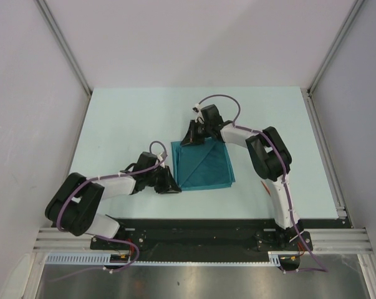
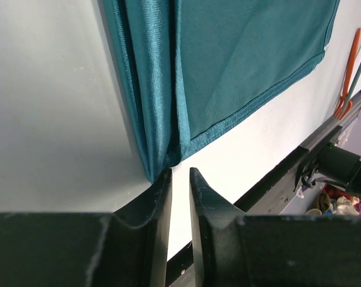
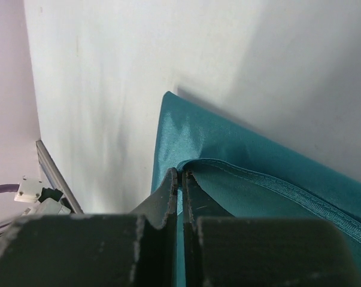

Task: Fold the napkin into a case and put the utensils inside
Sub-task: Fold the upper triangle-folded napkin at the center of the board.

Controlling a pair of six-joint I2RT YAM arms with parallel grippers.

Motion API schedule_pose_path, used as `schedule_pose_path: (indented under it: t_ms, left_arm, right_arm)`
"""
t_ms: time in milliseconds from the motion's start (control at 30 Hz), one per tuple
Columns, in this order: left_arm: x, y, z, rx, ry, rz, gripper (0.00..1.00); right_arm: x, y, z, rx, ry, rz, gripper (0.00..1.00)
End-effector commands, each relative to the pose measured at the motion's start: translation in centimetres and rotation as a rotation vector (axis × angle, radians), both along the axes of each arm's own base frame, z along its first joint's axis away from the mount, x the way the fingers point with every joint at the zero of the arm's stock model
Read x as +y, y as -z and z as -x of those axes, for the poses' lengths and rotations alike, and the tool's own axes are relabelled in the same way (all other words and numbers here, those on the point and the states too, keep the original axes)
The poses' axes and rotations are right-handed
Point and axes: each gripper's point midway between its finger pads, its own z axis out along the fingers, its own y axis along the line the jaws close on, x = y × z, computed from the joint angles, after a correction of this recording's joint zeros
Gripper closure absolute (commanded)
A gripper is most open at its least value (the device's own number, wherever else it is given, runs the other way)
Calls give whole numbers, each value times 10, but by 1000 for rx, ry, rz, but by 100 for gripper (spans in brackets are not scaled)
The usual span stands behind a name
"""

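Right hand [image 3: 181, 174] hides the napkin [image 3: 246, 158] edge it pinches.

I can read no text, label, brand, number or sign in any of my three views. The small white clip [image 3: 29, 190] on the cable, at nine o'clock in my right wrist view, is too blurred for me to tell whether it carries any marking.
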Motion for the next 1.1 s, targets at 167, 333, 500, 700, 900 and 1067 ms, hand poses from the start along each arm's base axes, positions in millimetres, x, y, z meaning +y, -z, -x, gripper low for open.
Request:
schedule_pose_path:
  t_ms: [167,333,500,700,900,1067]
  left_arm:
    - [6,-24,-13,-72,-49,-20,75]
    - [10,-37,-21,-103,-65,-30,73]
    - [7,-51,-30,-131,-62,-16,73]
    - [-5,-59,-42,-145,-31,19,75]
    - [-19,-56,-52,-130,-1,56,76]
    - [-19,-50,-52,-118,1,41,76]
  right_arm:
    - [16,-19,-10,-44,-51,-86,100]
    - [16,-15,-9,-33,-56,-86,100]
    - [17,-13,-9,-27,-64,-90,100]
    - [15,-12,-10,-22,-53,-87,100]
    - [20,-15,-16,-28,-51,-130,100]
    - [24,-15,-17,-22,-61,-143,100]
